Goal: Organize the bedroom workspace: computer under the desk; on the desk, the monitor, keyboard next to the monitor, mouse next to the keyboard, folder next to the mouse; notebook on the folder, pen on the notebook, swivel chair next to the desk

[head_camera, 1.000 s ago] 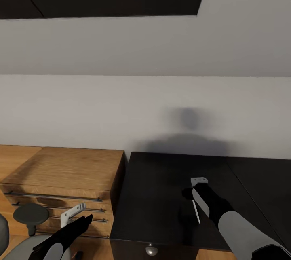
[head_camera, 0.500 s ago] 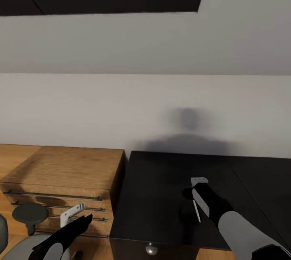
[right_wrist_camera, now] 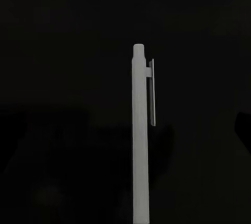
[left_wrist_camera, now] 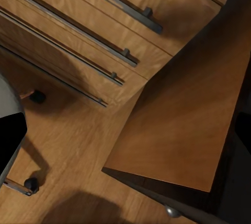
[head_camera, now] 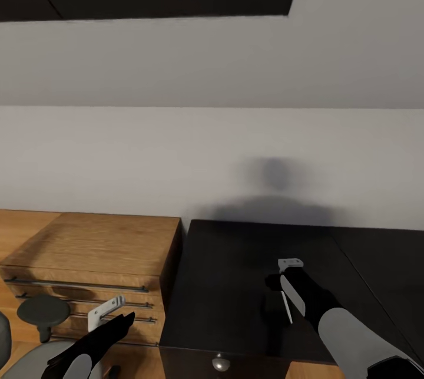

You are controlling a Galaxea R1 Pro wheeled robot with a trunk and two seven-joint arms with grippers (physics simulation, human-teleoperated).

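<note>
My right gripper [head_camera: 281, 284] hangs over the black top of the desk [head_camera: 235, 273], near the middle of the part I can see, and it holds nothing. In the head view the pen [head_camera: 286, 307] shows as a thin pale line that runs down along the dark body of the gripper. In the right wrist view it is a slim grey-white stick with a small clip near its far end, and behind it there is only the dark surface of the desk. The jaws are wide open, and the pen is lying on the desk top. My left gripper [head_camera: 115, 317] is lower and to the left, in front of the light-wood cabinet [head_camera: 94, 249] that stands just beside the desk. I see its white finger and its black body, but I cannot tell how far it is open, and I see nothing in it. The left wrist view looks down on the cabinet drawers with their long metal handles [left_wrist_camera: 112, 4], the wood plank floor [left_wrist_camera: 68, 156] and a round silver knob [left_wrist_camera: 172, 212] of the desk drawer unit. Part of the swivel chair [head_camera: 41, 311] shows at my lower left, with a dark round armrest pad, near the cabinet.
</note>
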